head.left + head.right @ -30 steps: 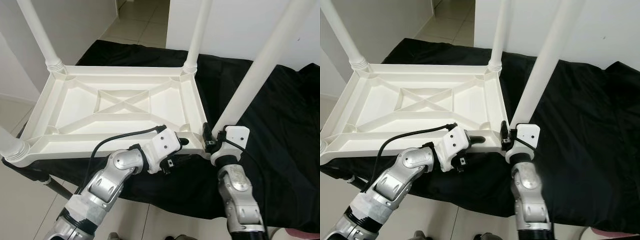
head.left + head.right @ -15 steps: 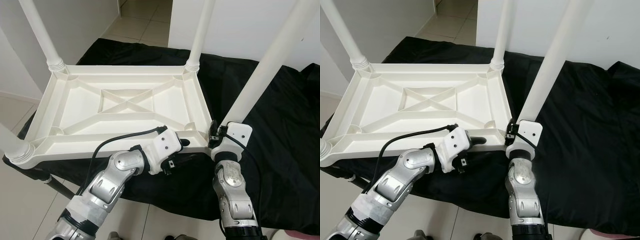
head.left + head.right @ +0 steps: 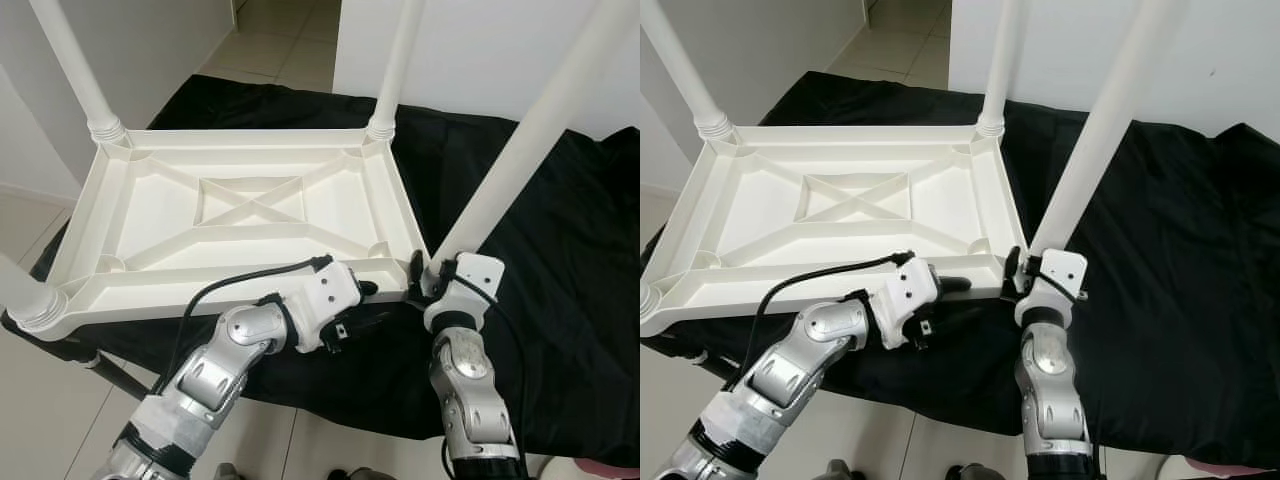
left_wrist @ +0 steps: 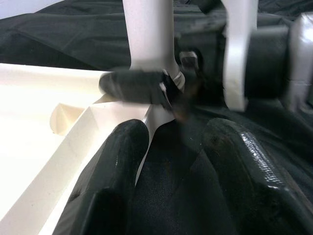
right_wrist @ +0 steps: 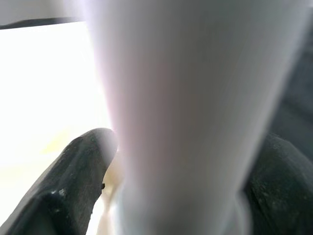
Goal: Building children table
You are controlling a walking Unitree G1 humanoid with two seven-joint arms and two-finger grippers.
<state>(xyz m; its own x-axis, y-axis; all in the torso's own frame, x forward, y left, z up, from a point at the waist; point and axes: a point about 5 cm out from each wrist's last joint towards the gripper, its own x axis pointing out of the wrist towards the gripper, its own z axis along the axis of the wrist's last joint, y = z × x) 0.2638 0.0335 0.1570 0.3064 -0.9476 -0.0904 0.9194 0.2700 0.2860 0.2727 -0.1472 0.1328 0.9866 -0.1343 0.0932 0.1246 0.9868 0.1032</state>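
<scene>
A white plastic children's table (image 3: 250,215) lies upside down on a black cloth (image 3: 560,270) that covers a low surface, its ribbed underside facing up with a diagonal cross moulded in the middle panel. Three white legs already stand in their corner sockets: the far left leg (image 3: 75,70), the far right leg (image 3: 395,65), and the near left leg (image 3: 20,290), of which the base collar is visible at the corner.

The fourth leg (image 3: 525,135) rises at a slant from the near right corner of the upturned table, its lower end at the corner socket. The right gripper (image 3: 432,280) is at that lower end, and its jaws are clenched around the leg: in the right wrist view the white tube (image 5: 195,112) sits between the two black fingers (image 5: 73,181), which press on either side of it.

The left gripper (image 3: 365,300) reaches along the near edge of the table toward the same corner. Its upper finger lies over the rim and the lower one under it, against the black cloth. In the left wrist view the two black fingers (image 4: 117,166) stand apart with the table's edge between them, so the jaws bracket the rim; whether they press on it cannot be told.

Pale floor tiles (image 3: 270,45) and white walls (image 3: 160,40) lie beyond the cloth.
</scene>
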